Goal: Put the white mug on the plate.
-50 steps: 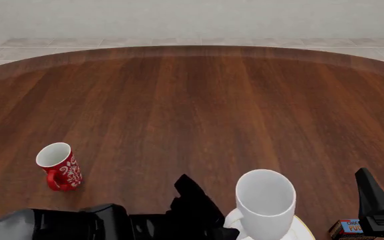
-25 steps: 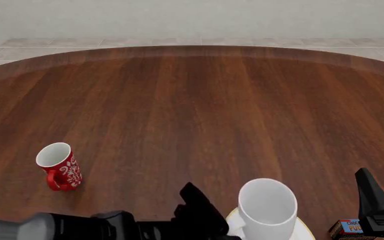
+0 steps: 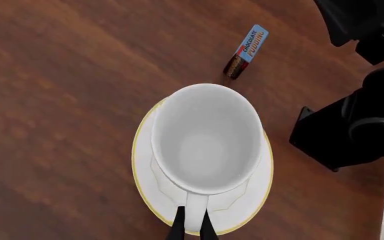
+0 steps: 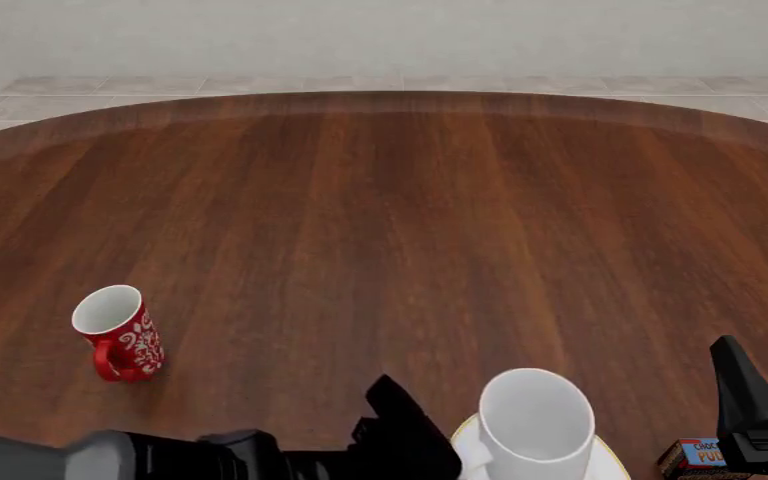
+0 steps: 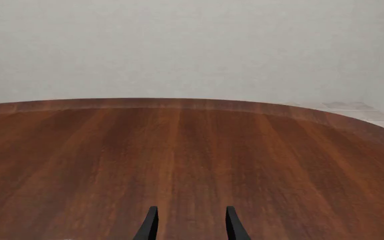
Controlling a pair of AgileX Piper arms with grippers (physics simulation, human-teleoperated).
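White mug (image 3: 205, 137) sits upright on the plate (image 3: 146, 172), left end effector (image 3: 190, 229) pinching its handle. Right end effector (image 5: 189, 222) hangs open over bare bench (image 4: 398, 220), apparently holding nothing. Red mug (image 4: 117, 333) stands far left.

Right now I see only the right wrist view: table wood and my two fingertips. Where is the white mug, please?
Observer: The white mug is upright over the plate, centred on it in the left wrist view.
Operator: Does the left pincer hold it?
Observer: Yes, the left pincer is closed on its handle.
Operator: Is anything near the plate?
Observer: A chocolate pudding box lies beside it, clear of the rim.
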